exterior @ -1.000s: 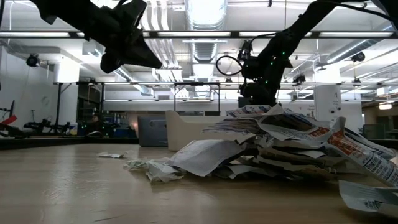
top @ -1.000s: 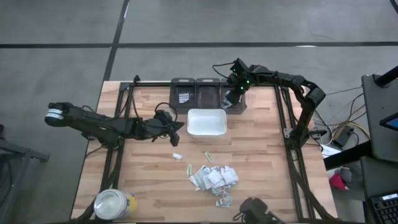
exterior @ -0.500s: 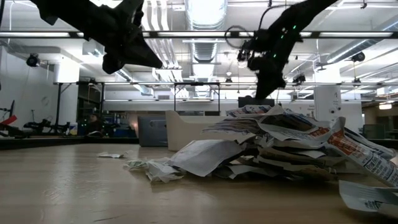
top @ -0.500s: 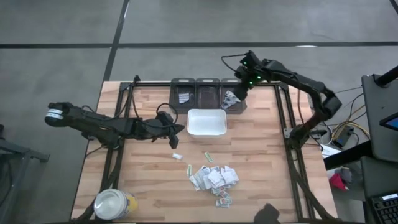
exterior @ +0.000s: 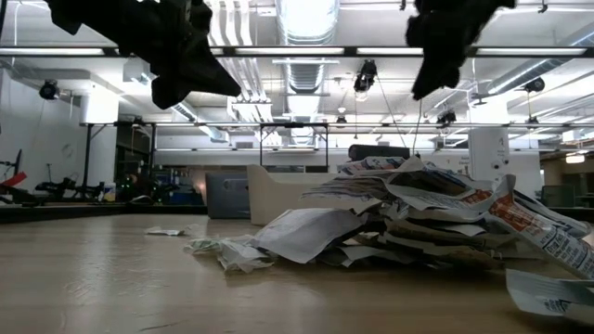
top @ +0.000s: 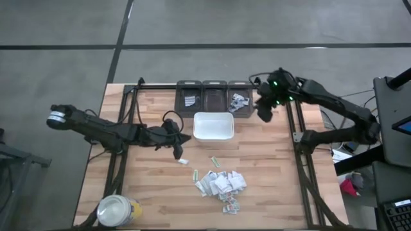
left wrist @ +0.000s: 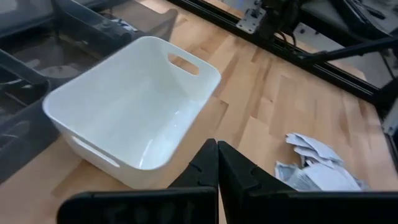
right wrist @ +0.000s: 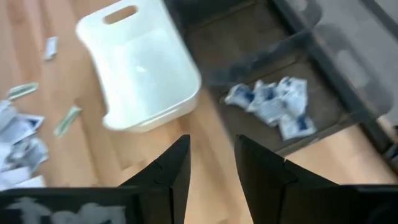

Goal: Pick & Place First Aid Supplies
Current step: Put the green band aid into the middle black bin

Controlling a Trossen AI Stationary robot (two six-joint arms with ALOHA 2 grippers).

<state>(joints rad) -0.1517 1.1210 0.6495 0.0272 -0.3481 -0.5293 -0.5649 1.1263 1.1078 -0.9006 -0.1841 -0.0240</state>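
Observation:
The first aid supplies lie as a pile of small white packets on the near middle of the wooden table, also seen in the low view. A few loose packets lie between the pile and the white tray. More packets rest on the floor of the right dark bin. My right gripper hangs open and empty high over the table, right of that bin. My left gripper is shut on nothing, in the air left of the tray, above the loose packets.
Three dark bins stand in a row along the far edge behind the tray. A round white-lidded yellow jar sits at the near left corner. Black frame rails run along the table's sides. Bare wood lies left of the pile.
My right gripper has risen from over the right dark bin and swung toward the table's right edge, still open; the packets stay in the bin. My left gripper's tip has turned a little toward the near edge, staying shut.

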